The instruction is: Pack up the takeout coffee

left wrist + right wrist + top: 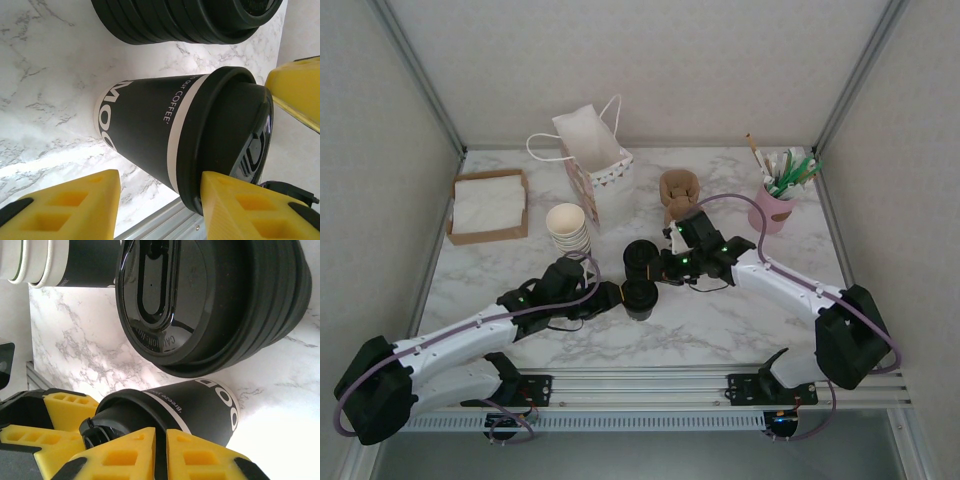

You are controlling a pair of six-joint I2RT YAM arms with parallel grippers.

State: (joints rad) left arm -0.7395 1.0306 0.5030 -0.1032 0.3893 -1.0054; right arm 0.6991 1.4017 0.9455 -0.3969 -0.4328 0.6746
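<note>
The marble desk (pixel 750 320) carries everything. At its back the white paper bag (pixel 588 150) stands with its mouth open, likely so the drink can be lowered straight in. Near the centre sits the stack of black lids (pixel 640 256), and just in front of it, close but seemingly not touching, stands the takeout coffee (pixel 640 297), upright with its lid on, which suits carrying without a spill.

The left pincer (pixel 160 176) is spread, both fingers at the left side of the cup. One finger overlaps the lid's rim and the other stands clear, with bare marble showing between, so I judge it an open pincer at the lid's edge rather than a grip.

The right pincer (pixel 161 435) hangs over the lid, its fingers almost pressed together with only a thin slit between them, and nothing visibly pinched.
</note>
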